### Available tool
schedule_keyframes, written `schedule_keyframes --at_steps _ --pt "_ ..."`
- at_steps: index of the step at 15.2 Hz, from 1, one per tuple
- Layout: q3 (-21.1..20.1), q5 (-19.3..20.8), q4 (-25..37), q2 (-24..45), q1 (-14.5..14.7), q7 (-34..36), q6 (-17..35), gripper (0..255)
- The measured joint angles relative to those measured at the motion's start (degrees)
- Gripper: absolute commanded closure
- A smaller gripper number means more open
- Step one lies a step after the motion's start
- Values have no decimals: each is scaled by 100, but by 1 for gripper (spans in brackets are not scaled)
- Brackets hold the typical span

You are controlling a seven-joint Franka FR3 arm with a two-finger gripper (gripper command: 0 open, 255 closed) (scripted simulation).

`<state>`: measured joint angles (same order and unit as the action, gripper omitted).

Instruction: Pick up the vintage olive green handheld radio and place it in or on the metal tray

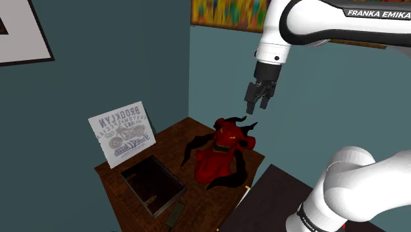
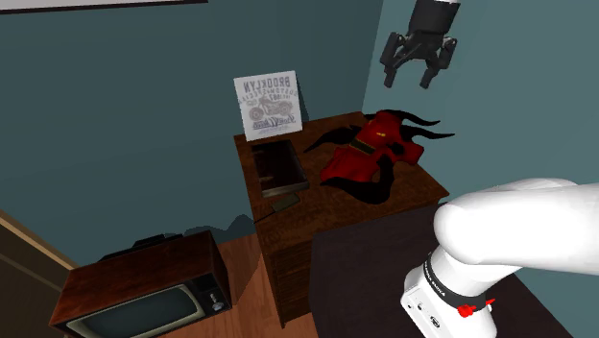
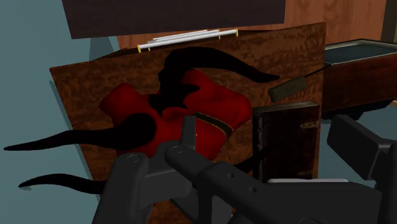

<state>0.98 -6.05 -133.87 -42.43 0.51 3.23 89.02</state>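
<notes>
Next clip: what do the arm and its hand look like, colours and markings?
The arm has rounded white shells with dark bands at the joints and white FRANKA EMIKA lettering on a dark strip. A small red mark sits on one link. The hand is all black, with two fingers.

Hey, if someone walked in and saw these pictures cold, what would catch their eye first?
Most likely the bright red object with curling black horns, lying on the dark wooden table in the corner. Next come the black tool, open and hanging in the air over the table, and the white Brooklyn print leaning against the wall at the table's back.
</notes>
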Motion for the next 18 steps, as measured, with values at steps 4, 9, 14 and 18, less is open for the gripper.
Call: schedule_keyframes --at_steps 4,9,14,18 --pt "-220 -124 -319 -58 1 331 292 0" --pt "-852 -502 -1023 -92 68 1195 1048 0" --pt "-1549 -902 -1509 193 159 2085 1930 0" --pt "-2154 -1186 -1698 643 215 2834 2653 0"
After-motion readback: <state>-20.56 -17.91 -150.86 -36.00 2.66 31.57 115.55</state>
